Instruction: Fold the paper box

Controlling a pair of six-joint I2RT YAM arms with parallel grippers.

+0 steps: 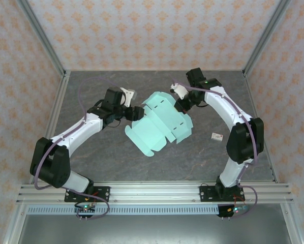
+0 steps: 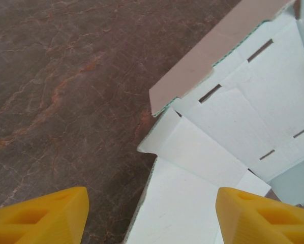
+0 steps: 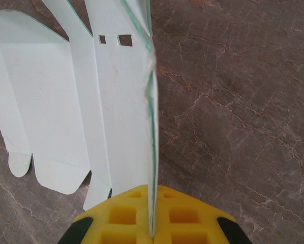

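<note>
Bright, even light, seemingly from above; only faint, soft shadows lie on the counter (image 1: 157, 168) beneath the paper box (image 1: 159, 124). No glare; everything looks fairly sharp.

Table (image 1: 157, 165) lies free near and far of the paper box (image 1: 159, 127) (small white tag (image 1: 216, 136) to its right).

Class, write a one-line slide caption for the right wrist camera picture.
Right gripper pinches an upright flap of the unfolded mint-green paper box above the brown marbled table.
</note>
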